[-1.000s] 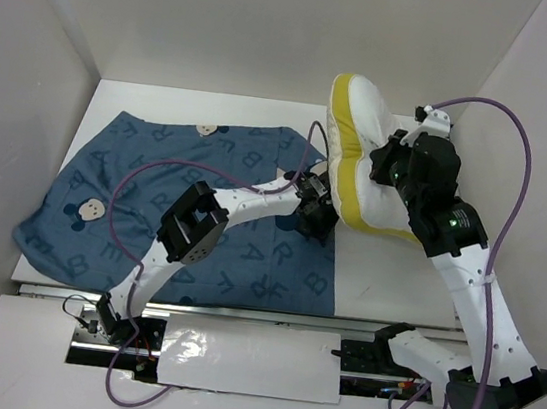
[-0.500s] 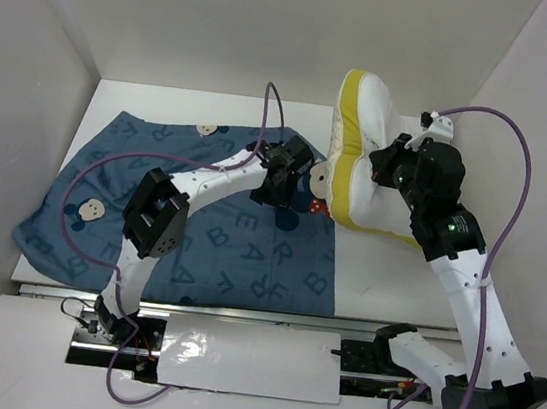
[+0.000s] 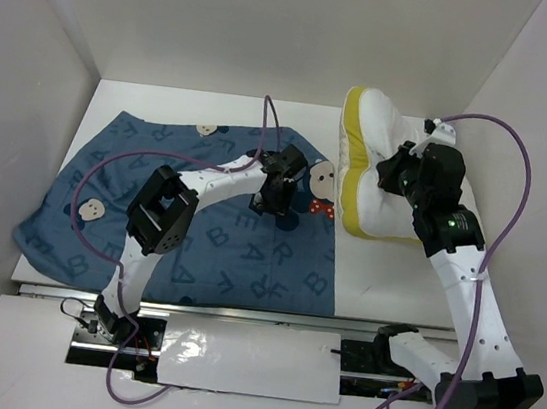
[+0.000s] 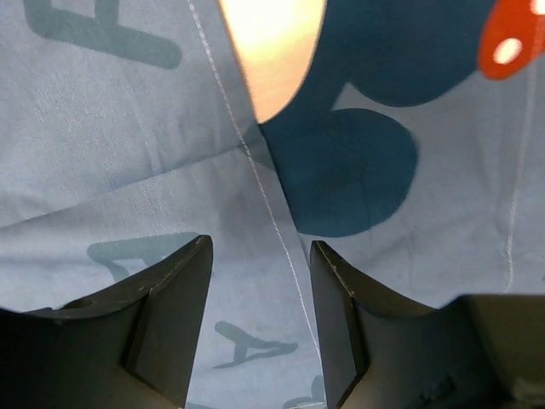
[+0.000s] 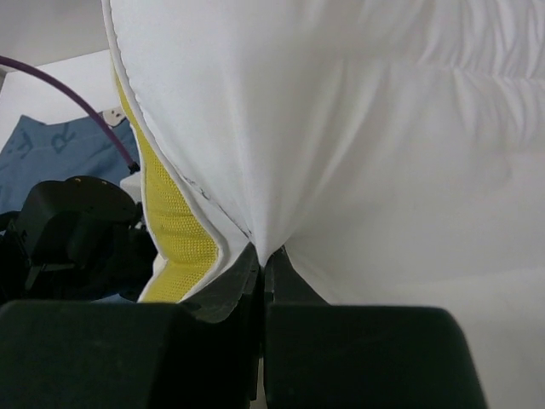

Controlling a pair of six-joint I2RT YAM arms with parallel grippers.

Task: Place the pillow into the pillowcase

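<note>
On the right of the table (image 3: 394, 281), the right gripper (image 5: 262, 256) pinches the pillow (image 3: 377, 183) upright, wholly outside the flat pillowcase (image 3: 151, 219) beside it, whose hem the spread-fingered left gripper (image 4: 260, 256) seemingly has not yet grasped.

Overhead view spans the table (image 3: 390, 275); wrist views press close on pillowcase (image 4: 128, 128) and pillow (image 5: 383, 128).

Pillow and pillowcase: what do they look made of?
Pillow: soft matte white fabric over plump filling, probably; it puckers where the right gripper pinches it. Its yellow band looks like mesh. Pillowcase: thin matte printed cloth, likely cotton; fine weave, stitched seam.
</note>
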